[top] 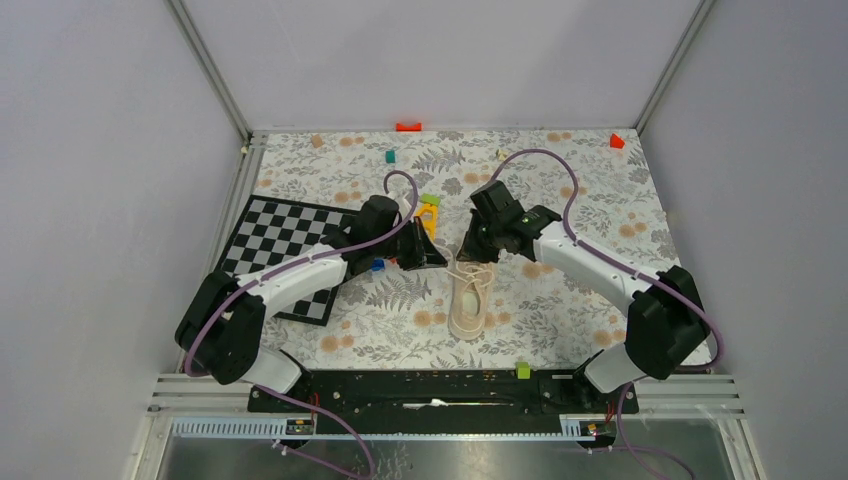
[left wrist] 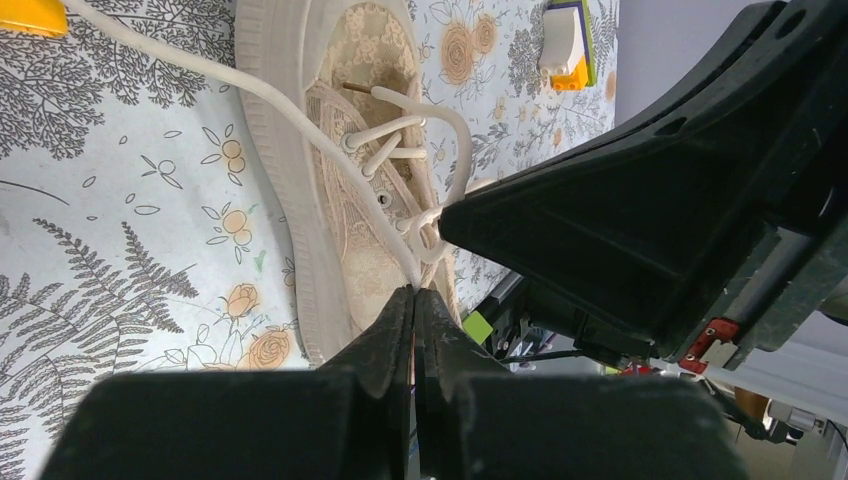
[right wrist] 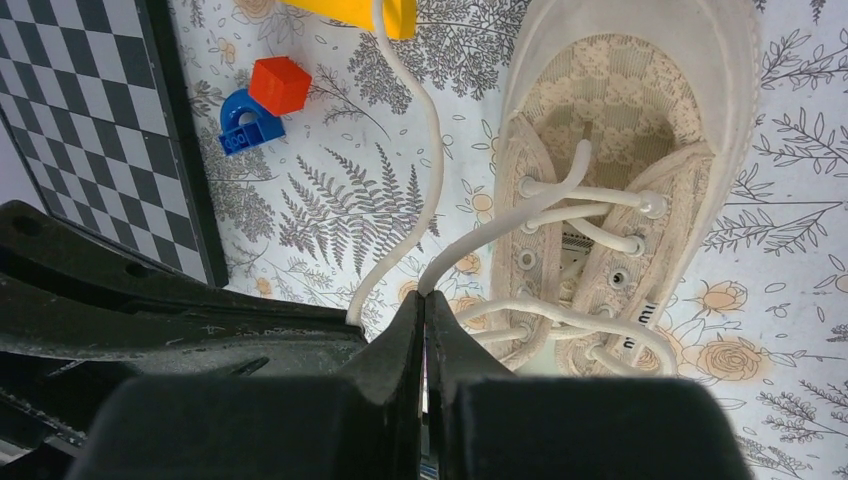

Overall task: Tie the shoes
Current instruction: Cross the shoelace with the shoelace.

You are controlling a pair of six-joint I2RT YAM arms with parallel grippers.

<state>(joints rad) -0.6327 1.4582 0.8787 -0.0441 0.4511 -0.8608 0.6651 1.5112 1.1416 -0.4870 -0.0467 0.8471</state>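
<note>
Cream-beige low-top fabric sneaker [top: 467, 312] is laid flat approx. mid-way across the floral-print worktop [top: 600, 200], nearer its near edge. Left claw [left wrist: 415, 292] is pressed together on one strand of the pale cream lace [left wrist: 290, 118]. Right claw [right wrist: 424, 297] is likewise pinched on another strand (both tips just beside the eyelets). Black-and-white checkerboard mat [top: 285, 240] is seen by the left edge.

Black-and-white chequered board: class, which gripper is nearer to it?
Left. The left gripper sits to the chequered board's right; the right gripper is farther right, by the cream fabric sneaker.
</note>
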